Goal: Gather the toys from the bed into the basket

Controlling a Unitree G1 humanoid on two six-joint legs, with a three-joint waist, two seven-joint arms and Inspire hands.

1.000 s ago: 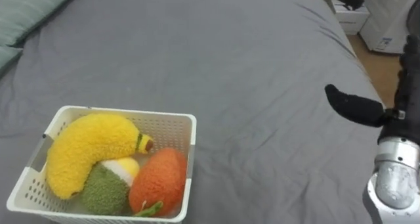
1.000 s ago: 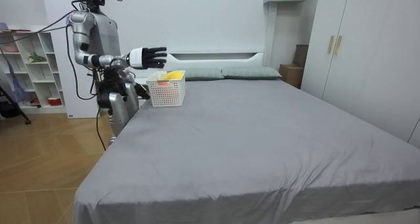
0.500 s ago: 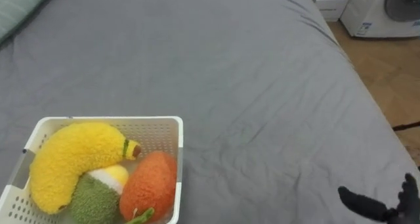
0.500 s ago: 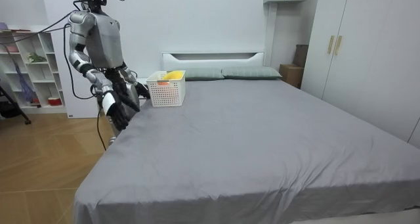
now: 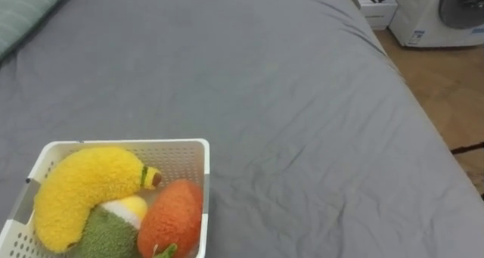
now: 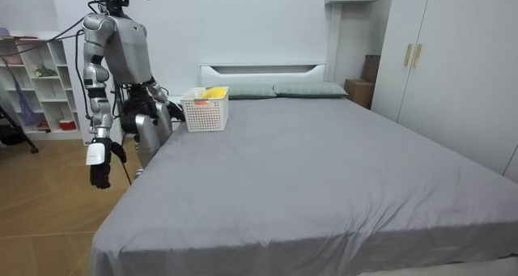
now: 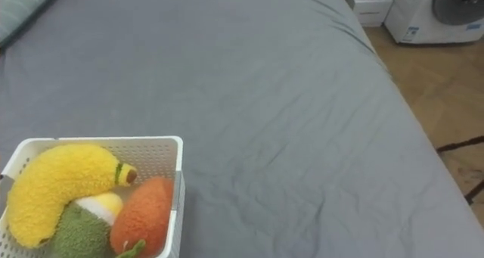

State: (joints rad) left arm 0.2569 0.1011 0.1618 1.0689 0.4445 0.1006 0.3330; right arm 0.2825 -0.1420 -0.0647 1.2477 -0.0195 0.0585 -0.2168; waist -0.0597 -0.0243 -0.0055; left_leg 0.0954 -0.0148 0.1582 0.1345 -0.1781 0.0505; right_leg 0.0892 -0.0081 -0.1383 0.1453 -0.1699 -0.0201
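White perforated basket [image 5: 178, 158]; yellow banana toy [image 5: 79, 194], orange toy [image 5: 170, 219], green toy [image 5: 106, 239]; grey bed [image 5: 265, 99]; pale-green striped pillow [image 5: 23, 8].

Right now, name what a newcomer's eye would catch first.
The white perforated plastic basket at the eye views' lower left, on the grey bed, draws the eye: it holds a yellow plush banana, an orange plush fruit and a green plush toy. In the room view the robot stands beside it, right hand hanging at its side.

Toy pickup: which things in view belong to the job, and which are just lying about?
Job: white basket, banana plush, orange plush, green plush, bed.
Lying about: pillows, shelf unit, wardrobe, white appliance.
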